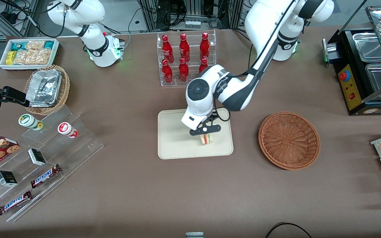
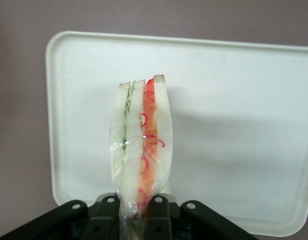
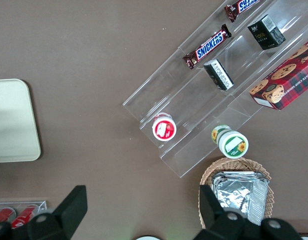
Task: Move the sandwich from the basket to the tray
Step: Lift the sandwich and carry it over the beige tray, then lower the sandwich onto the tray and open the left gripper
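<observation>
The fingers (image 2: 156,212) of the left arm's gripper (image 1: 205,131) pinch the one sandwich (image 1: 206,138) by its end — it hangs over the single tray (image 1: 174,138), near the edge closest to the front camera. One basket (image 1: 289,140) sits apart — bare desk (image 1: 184,191) surrounds both.

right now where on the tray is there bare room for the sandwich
Most of the tray is bare, especially toward the parked arm's end. The gripper holds the sandwich over the edge nearer the basket, which is empty.
</observation>
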Robot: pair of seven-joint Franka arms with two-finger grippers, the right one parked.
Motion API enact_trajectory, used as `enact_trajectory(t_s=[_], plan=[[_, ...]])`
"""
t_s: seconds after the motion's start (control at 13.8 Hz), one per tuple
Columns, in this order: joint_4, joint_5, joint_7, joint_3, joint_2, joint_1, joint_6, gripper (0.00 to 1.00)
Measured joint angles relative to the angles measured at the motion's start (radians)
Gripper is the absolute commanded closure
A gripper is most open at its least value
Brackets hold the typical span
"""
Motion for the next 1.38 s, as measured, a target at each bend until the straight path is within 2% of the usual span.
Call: enact_trajectory(t_s=[0.36, 0.65, 0.72, 0.8, 0.87, 0.94, 1.38], plan=[[0.001, 0.007, 0.0, 0.001, 0.074, -0.059, 0.075, 1.0], [0.001, 0.042, 0.0, 0.001, 0.083, -0.068, 0.1, 1.0], [0.001, 0.043, 0.0, 0.001, 0.086, -0.071, 0.1, 0.94], [0.001, 0.044, 0.0, 0.001, 0.091, -0.076, 0.101, 0.61], [0.001, 0.045, -0.001, 0.002, 0.096, -0.081, 0.102, 0.16], [0.001, 0.047, -0.004, 0.002, 0.101, -0.086, 0.103, 0.01], [0.008, 0.047, -0.02, 0.004, 0.105, -0.093, 0.082, 0.0]])
